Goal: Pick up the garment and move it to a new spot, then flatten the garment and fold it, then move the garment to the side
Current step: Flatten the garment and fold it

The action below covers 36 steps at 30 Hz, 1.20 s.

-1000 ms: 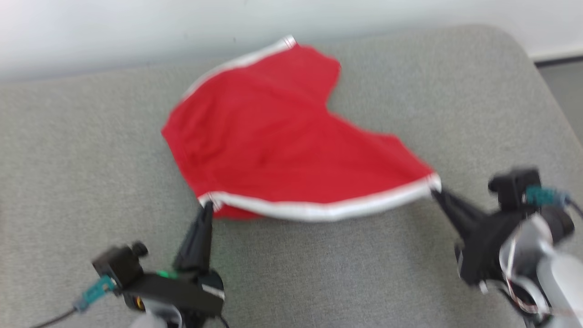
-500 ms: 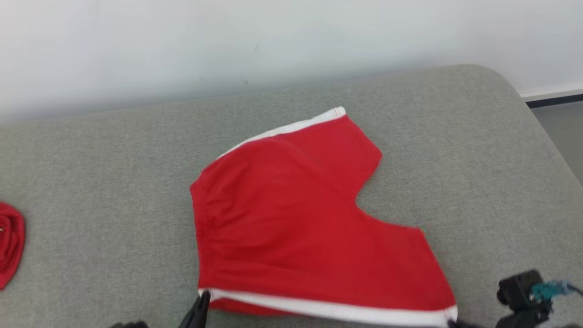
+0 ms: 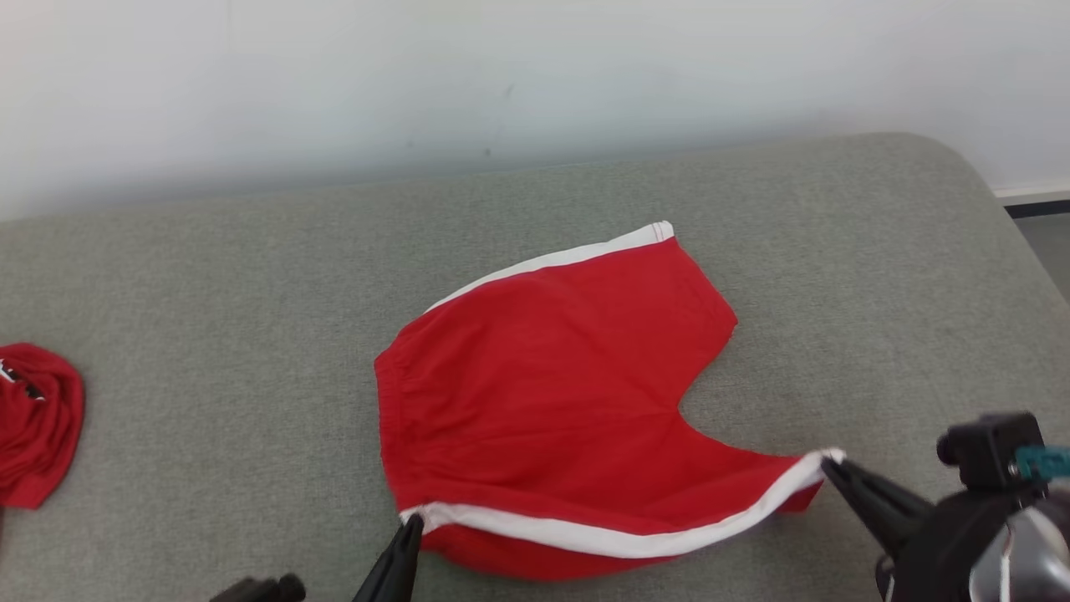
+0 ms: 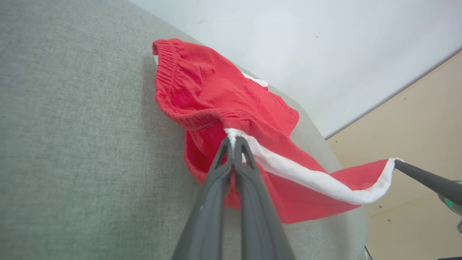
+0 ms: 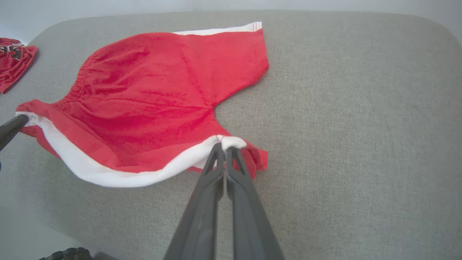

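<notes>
The garment [image 3: 552, 393] is a pair of red shorts with white side stripes, spread on the grey cushion [image 3: 209, 276]. My left gripper [image 3: 411, 525] is shut on the near white stripe at its waistband end [image 4: 232, 134]. My right gripper [image 3: 830, 462] is shut on the same stripe at the leg-hem end [image 5: 226, 141]. The stripe [image 3: 619, 535] hangs slack and slightly lifted between the two grippers, with the near edge of the shorts raised off the cushion. The far leg [image 3: 660, 267] lies flat.
A second crumpled red cloth [image 3: 33, 422] lies at the cushion's left edge. The white wall [image 3: 501, 75] runs behind the cushion. The cushion's rounded right corner [image 3: 986, 192] drops to the floor.
The head camera has tilted up, so the whole picture has shifted down. Both grippers keep their hold on the white stripe; the near edge now sits lifted between them.
</notes>
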Available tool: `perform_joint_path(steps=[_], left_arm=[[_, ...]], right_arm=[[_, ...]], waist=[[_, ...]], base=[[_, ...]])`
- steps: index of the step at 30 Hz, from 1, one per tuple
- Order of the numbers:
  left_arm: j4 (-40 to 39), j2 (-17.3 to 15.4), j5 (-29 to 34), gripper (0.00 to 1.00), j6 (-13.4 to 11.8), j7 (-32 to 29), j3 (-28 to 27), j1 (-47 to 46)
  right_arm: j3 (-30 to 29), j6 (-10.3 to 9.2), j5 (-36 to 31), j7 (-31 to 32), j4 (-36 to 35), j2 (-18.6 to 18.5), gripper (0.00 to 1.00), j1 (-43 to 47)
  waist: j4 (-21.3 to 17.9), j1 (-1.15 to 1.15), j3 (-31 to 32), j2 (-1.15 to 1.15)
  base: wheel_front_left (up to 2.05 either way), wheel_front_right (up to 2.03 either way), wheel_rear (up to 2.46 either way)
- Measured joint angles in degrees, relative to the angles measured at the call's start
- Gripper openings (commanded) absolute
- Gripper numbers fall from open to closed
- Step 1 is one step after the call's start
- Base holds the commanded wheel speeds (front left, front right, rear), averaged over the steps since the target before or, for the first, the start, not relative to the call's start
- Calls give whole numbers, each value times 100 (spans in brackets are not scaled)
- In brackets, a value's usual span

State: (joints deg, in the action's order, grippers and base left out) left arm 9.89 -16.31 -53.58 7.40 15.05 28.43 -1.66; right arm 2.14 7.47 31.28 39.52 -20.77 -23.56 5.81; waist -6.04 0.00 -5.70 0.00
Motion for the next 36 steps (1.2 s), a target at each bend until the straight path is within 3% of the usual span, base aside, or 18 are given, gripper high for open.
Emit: perform_joint_path(steps=[5, 12, 14, 25, 36], left_arm=[[155, 189, -21, 0, 0, 0, 7, -614], [655, 491, 79, 0, -121, -20, -67, -1473], [938, 672, 144, 0, -272, -27, -100, -1956], [1883, 1078, 470, 0, -490, -67, 21, -3282], [2474, 1246, 637, 0, -593, -19, -3, -3950]], right_arm=[[494, 0, -12, -619, 754, -331, 0, -1108], [837, 0, -264, -1004, 1840, -504, 0, -2255], [854, 0, -313, -1168, 2339, -422, 0, -2789], [799, 0, -896, -1867, 3884, -35, 0, -4512], [760, 0, -1187, -2466, 5014, 246, 0, -5315]], waist=[[163, 0, -59, 0], [375, 0, -266, 0], [470, 1, -428, 1], [738, 1, -1127, 0], [942, 1, -1648, 1]], base=[[0, 0, 0], [0, 0, 0], [0, 0, 0], [0, 0, 0], [0, 0, 0]])
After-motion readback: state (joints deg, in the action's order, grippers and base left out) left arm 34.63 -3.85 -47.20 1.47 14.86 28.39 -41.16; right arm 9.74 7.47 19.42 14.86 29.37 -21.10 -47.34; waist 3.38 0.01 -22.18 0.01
